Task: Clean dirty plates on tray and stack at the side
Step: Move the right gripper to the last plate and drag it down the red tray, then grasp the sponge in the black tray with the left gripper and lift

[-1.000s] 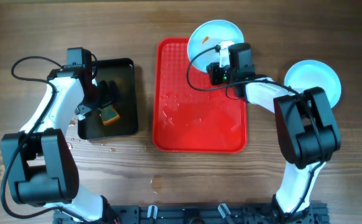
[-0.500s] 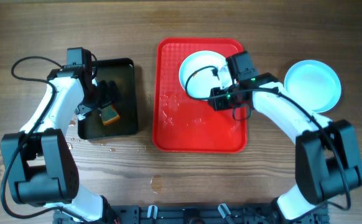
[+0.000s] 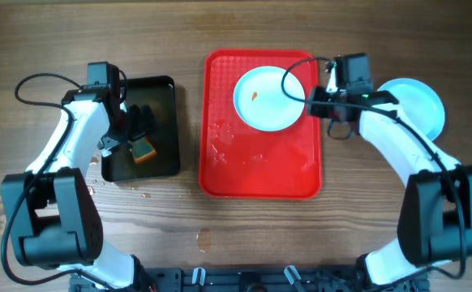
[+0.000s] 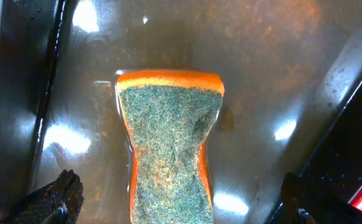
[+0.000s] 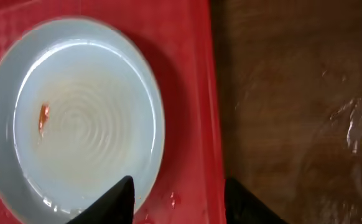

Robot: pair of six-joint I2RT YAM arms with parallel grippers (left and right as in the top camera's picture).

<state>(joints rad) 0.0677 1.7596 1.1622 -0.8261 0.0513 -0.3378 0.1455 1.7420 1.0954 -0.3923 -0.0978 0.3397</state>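
A pale blue plate [image 3: 268, 99] lies flat in the far right corner of the red tray [image 3: 260, 174] on a wooden table [image 3: 382, 235], a small orange smear [image 3: 255, 96] showing just left of its centre. The right gripper [image 3: 323, 96] hangs over the tray's right edge beside the plate, its two fingers spread and nothing clamped between them. In the right wrist view the plate [image 5: 75, 118] fills the left half of the picture and the smear [image 5: 43, 118] sits near its left side. The right gripper [image 5: 178, 183] straddles the raised rim of the tray [image 5: 187, 37], with one dark fingertip at the plate's near edge and the other over the bare table [image 5: 274, 93]. Whether that fingertip touches the plate's rim cannot be told. A second plate [image 3: 421, 104], of the same pale blue, rests on the table to the right of the tray, partly covered by the right arm. Wet patches [image 3: 228, 142] glisten on the tray's textured floor. On the left, a smaller black tray [image 3: 159, 89] holds a film of liquid and an orange sponge [image 3: 144, 149]. The left gripper [image 3: 137, 128] hovers above it with its fingers opened wide. From the left wrist, the sponge [image 4: 168, 143] lies green scouring side up in the black tray [image 4: 280, 56]. The left gripper [image 4: 184, 199] has a finger on either side of it, both clear of the sponge.
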